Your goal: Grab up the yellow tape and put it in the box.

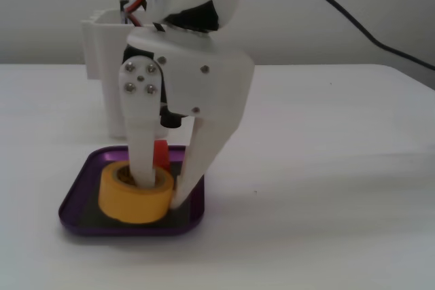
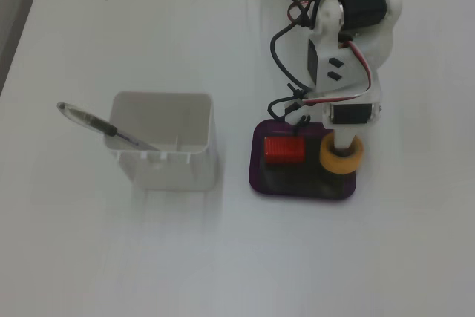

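The yellow tape (image 1: 134,198) is held just above the dark floor of the purple box (image 1: 80,216), at its front. It also shows in a fixed view from above (image 2: 350,162), at the box's right end (image 2: 256,182). My gripper (image 1: 162,191) reaches down at a slant onto the roll. One white finger (image 1: 141,161) reaches into the core and the other finger (image 1: 194,168) presses the outer wall on the right, so the jaws are shut on the roll's wall. From above, the gripper (image 2: 341,150) is mostly hidden under the arm.
A red cube (image 1: 161,153) lies in the box behind the tape, at its left end from above (image 2: 284,149). A tall white container (image 2: 163,139) with a pen (image 2: 96,124) stands left of the box. A black cable (image 1: 353,25) runs across the back right.
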